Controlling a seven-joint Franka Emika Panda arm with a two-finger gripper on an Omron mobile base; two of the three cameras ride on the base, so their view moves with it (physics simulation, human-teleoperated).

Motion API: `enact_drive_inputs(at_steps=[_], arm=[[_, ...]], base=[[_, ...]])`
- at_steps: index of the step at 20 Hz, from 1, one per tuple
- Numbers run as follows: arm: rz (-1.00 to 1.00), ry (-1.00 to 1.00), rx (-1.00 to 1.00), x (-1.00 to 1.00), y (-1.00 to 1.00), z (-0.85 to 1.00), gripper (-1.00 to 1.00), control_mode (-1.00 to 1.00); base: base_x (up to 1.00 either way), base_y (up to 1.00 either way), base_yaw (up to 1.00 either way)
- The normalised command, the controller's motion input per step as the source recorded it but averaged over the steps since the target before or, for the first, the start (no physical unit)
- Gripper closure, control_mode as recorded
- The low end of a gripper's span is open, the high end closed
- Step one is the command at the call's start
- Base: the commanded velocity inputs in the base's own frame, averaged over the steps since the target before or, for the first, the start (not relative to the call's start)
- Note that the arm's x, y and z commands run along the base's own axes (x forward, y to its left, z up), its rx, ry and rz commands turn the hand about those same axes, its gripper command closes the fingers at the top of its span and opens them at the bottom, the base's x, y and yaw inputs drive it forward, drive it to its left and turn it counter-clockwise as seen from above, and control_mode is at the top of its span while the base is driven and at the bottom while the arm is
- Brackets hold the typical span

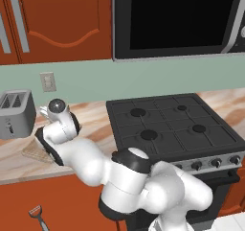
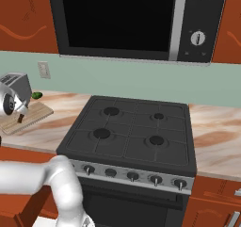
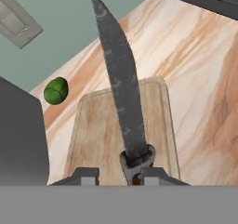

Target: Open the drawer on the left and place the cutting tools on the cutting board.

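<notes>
The gripper [image 3: 120, 175] holds the knife [image 3: 122, 88] by its handle, jaws narrowed on it, blade stretched out above the cutting board [image 3: 97, 130]. The board lies on the marbled surface [image 3: 200, 79], a green fruit [image 3: 56, 90] just beside it. No writing is legible.

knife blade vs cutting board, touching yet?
Cannot tell. In the hand view the knife, clamped at its handle by the end effector, runs out over the cutting board, but looking along the blade shows neither a gap nor contact.
</notes>
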Motion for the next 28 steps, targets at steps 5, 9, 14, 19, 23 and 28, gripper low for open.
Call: enact_drive_inputs(at_steps=[5,9,14,19,23,28], arm=[[0.00,0.00,0.00,0.08,0.00,0.00,-1.00,-1.00],[-0.02,0.00,0.01,-0.12,0.08,0.07,-1.00,-1.00],[-0.02,0.00,0.00,-0.94,0.14,0.36,-1.00,-1.00],[0.02,0.14,0.00,-1.00,0.11,0.13,-1.00,-1.00],[0.13,0.13,0.03,-0.75,0.00,-0.54,-1.00,-1.00],[0.20,0.23,0.16,-0.33,0.00,-0.78,-1.00,-1.00]], base=[[0.00,0.00,0.00],[0.00,0.00,0.00],[0.00,0.00,0.00],[0.00,0.00,0.00],[0.00,0.00,0.00],[0.00,0.00,0.00]])
